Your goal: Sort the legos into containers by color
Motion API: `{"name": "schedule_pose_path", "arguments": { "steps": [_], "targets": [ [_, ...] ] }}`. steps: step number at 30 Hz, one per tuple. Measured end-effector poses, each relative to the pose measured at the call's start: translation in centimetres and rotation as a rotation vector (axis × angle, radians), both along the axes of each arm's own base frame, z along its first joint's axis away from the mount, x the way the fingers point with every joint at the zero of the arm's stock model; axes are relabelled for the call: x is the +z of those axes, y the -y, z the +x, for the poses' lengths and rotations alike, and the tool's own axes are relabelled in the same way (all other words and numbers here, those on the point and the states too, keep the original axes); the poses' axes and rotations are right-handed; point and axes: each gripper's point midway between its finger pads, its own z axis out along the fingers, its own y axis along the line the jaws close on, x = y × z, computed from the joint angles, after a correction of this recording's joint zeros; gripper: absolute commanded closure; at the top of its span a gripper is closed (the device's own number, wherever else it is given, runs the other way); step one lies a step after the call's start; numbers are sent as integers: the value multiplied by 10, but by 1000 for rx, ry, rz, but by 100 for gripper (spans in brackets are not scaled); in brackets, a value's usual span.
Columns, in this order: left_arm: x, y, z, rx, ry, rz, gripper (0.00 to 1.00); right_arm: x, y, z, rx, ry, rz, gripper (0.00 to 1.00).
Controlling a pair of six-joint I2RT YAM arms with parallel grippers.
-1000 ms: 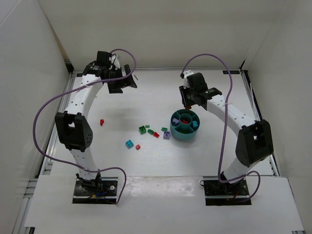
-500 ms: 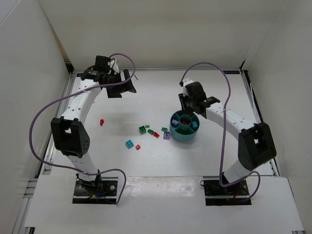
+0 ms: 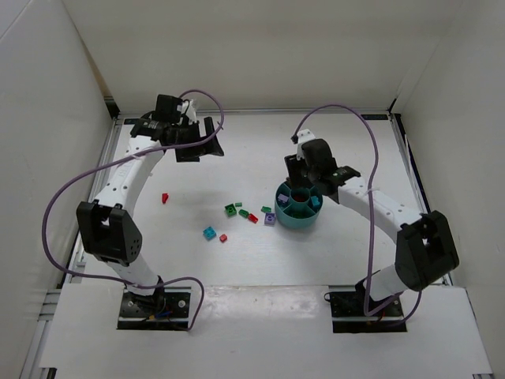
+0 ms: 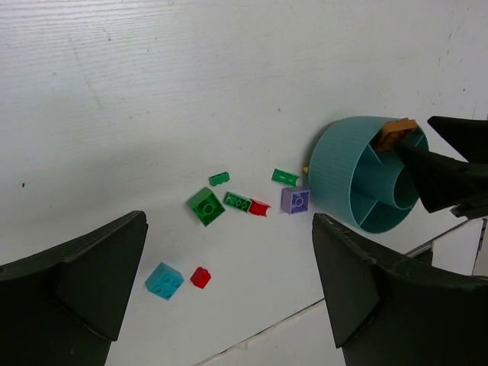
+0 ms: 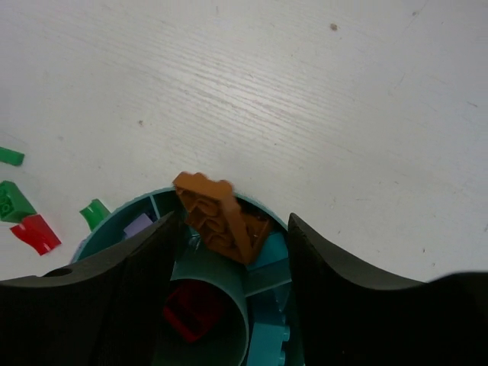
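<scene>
Right gripper (image 5: 231,219) is over the far rim of the teal divided bowl (image 4: 335,179) with its fingers spread. The brown brick (image 5: 217,217) sits tilted in the far wedge, leaning on the rim, not clamped. There's a red brick (image 5: 191,311) in the centre cup and a purple piece (image 5: 138,225) in the neighbouring wedge. Left gripper (image 4: 229,219) hangs wide open above the table (image 4: 191,76), holding nothing. Loose beside the bowl: purple brick (image 4: 294,200), red plate (image 4: 260,207), green brick (image 4: 206,206), blue brick (image 4: 165,280), small red brick (image 4: 200,277). A lone red piece (image 3: 166,197) lies well off to the left.
</scene>
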Motion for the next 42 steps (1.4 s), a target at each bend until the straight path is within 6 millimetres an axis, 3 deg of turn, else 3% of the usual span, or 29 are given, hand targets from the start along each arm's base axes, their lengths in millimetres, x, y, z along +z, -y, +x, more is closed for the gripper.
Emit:
{"name": "schedule_pose_path", "arguments": {
  "steps": [10,18,24,27,32,42],
  "targets": [
    [-1,10,-15,-31,2,6,0,61,-10,-10,26,160,102,34],
    [-9,16,-16,-43,-18,9,0,83,-7,-21,40,210,139,32],
    [-57,25,-34,-70,-134,64,2,84,1,-27,54,199,172,26],
    [-84,35,-50,-101,-206,136,5,79,13,-32,36,183,180,10],
    [-117,49,-72,-126,-310,218,6,77,26,-48,20,156,182,10],
    [-171,44,-76,-91,-438,309,9,86,45,-69,-57,183,160,10]
  ]
}}
